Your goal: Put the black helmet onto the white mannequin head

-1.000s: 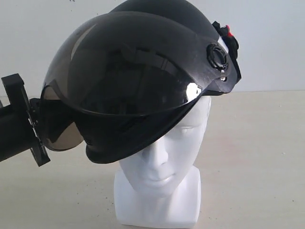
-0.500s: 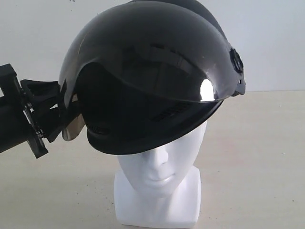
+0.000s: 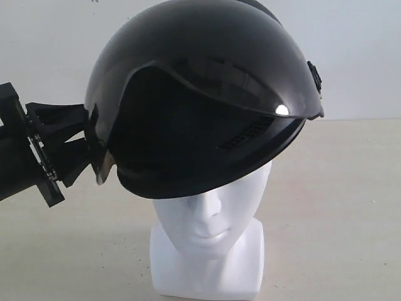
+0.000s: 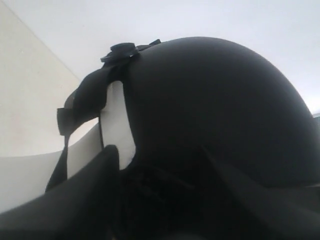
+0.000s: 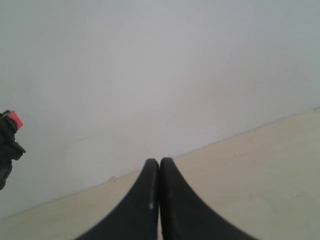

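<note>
The black helmet [image 3: 200, 94] sits over the crown of the white mannequin head [image 3: 210, 219], covering it down to the brow; face and blocky neck base show below. My left gripper [image 3: 93, 149] reaches in from the left and is open at the helmet's rim beside the tinted visor's edge [image 3: 103, 168]. In the left wrist view the helmet shell [image 4: 215, 110] fills the frame, and the left gripper [image 4: 160, 185] has dark fingers [image 4: 97, 175] on either side of the rim. My right gripper [image 5: 159, 162] is shut with nothing in it, away from the helmet and unseen in the exterior view.
The head stands on a beige table [image 3: 338, 207] in front of a plain white wall [image 3: 357, 50]. A small black and red part [image 5: 9, 135] shows at the edge of the right wrist view.
The helmet has turned on the head, and its glossy visor still faces the camera. The helmet sits a little more level on the head.
</note>
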{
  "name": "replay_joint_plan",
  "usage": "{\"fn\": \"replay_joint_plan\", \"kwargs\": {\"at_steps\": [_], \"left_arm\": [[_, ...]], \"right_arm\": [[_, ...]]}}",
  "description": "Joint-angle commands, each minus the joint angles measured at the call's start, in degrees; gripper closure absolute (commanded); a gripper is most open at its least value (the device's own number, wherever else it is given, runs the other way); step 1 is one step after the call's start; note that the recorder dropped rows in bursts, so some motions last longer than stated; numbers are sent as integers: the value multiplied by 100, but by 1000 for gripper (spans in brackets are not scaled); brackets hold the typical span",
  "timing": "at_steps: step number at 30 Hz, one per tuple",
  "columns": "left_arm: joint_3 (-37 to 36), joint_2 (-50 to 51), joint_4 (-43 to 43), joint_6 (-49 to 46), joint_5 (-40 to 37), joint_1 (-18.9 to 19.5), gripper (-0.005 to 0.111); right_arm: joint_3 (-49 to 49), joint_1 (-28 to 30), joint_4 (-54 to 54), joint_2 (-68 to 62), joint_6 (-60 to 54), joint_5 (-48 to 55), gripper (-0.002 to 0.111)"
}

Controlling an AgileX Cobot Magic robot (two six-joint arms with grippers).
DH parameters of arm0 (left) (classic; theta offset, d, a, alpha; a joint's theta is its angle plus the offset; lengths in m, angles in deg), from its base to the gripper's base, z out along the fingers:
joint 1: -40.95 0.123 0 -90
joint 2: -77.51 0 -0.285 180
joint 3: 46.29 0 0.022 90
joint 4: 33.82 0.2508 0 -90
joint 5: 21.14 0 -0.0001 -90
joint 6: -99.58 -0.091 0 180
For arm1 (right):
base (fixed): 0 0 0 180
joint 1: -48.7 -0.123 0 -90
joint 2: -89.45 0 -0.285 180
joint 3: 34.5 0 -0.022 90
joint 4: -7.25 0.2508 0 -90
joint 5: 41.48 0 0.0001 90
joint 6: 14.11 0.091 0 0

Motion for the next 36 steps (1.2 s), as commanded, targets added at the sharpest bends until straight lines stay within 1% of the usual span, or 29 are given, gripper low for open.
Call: {"fn": "replay_joint_plan", "kwargs": {"at_steps": [1,4,9,13,24,29,33,36], "left_arm": [[36,-61,320,-80,214,38,60],[36,-61,572,53,214,287,59],[36,-61,836,53,214,458,54],[36,-61,790,53,214,468,52],[36,-61,753,53,214,484,52],[36,-61,881,184,214,785,52],[36,-61,1037,185,214,925,52],[36,-61,1041,199,214,1016,52]], "right_arm": [[-320,-18,83,-699,91,397,109],[-338,-18,131,-1047,66,361,109],[-338,-18,131,-1046,-11,275,109],[-338,-18,131,-1046,-40,275,109],[-338,-18,142,-1046,-40,285,109],[-338,-18,312,-1046,-4,295,109],[-402,-18,391,-1046,46,353,109],[-707,-18,598,-1046,46,550,109]]}}
